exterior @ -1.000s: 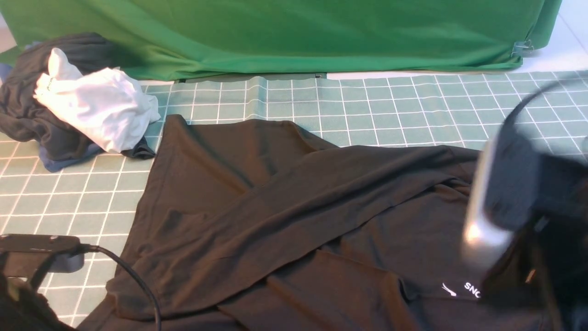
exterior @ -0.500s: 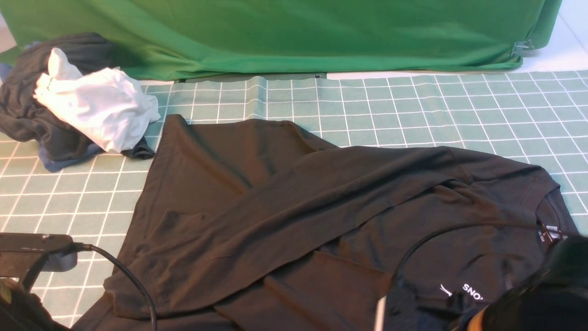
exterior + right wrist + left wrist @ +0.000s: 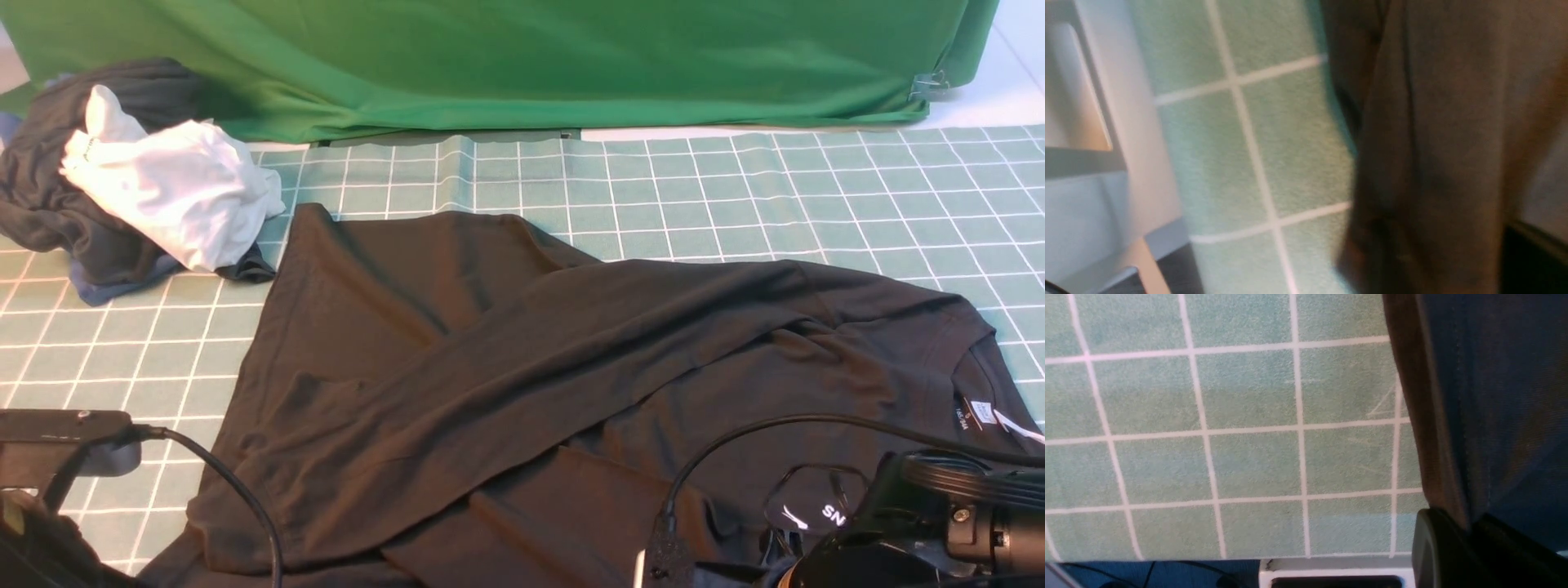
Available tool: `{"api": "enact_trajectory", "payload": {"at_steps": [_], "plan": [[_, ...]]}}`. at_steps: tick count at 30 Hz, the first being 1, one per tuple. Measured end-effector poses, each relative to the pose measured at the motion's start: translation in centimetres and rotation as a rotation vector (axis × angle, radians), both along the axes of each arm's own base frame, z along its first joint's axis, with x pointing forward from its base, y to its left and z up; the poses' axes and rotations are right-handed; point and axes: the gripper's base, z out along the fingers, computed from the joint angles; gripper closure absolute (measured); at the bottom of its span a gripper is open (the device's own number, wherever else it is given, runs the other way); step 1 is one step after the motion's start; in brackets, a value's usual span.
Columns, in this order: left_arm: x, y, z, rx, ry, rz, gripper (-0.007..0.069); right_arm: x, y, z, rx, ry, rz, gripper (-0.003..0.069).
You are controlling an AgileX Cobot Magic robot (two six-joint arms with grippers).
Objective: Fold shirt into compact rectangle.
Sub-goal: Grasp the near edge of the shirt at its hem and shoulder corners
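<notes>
In the front view, the black shirt (image 3: pixel 506 367) lies spread over the centre and lower right of the frame on the green gridded worktop (image 3: pixel 735 188). One long sleeve is folded across the body from the upper right toward the lower left. The collar sits at the right edge with its white neck label (image 3: pixel 976 412) showing, and part of the white chest print (image 3: pixel 816 514) is visible just below it, beside the right arm (image 3: pixel 963 523), which fills the lower right corner. A black cable (image 3: pixel 735 441) arcs over the cloth there. The left arm's wrist camera (image 3: pixel 57 445) sits at the lower left, apart from the shirt's edge. In the upper left a crumpled white garment (image 3: pixel 171 192) rests on a dark bundle of clothes (image 3: pixel 49 188). A green drape (image 3: pixel 490 57) runs along the top.

In the left wrist view, the left hand (image 3: pixel 1470 539) is closed, and the shirt's stitched hem (image 3: pixel 1437 416) runs straight down into the meeting of its black fingers (image 3: pixel 1433 547), so it looks pinched there. The grid mat (image 3: pixel 1249 457) lies beside the cloth.

The right wrist view is blurred. Dark shirt cloth (image 3: pixel 1433 163) lies over the mat (image 3: pixel 1249 163). A dark part of the right hand (image 3: pixel 1535 261) shows beside the cloth. That hand is at least partly open; whether it is opening or closing cannot be told.
</notes>
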Motion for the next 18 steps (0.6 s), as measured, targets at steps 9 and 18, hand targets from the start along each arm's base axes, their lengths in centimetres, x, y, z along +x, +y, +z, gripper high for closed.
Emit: {"api": "enact_trajectory", "payload": {"at_steps": [9,18], "plan": [[1.2,-0.6,0.6,-0.070,-0.114,0.054,0.0613,0.1,-0.2,1.8,-0.030,-0.019,0.060,0.0604],[4.4,-1.0,4.7,-0.110,-0.316,0.095,0.0613,3.7,-0.1,6.0,0.003,-0.169,0.005,0.0605]]}}
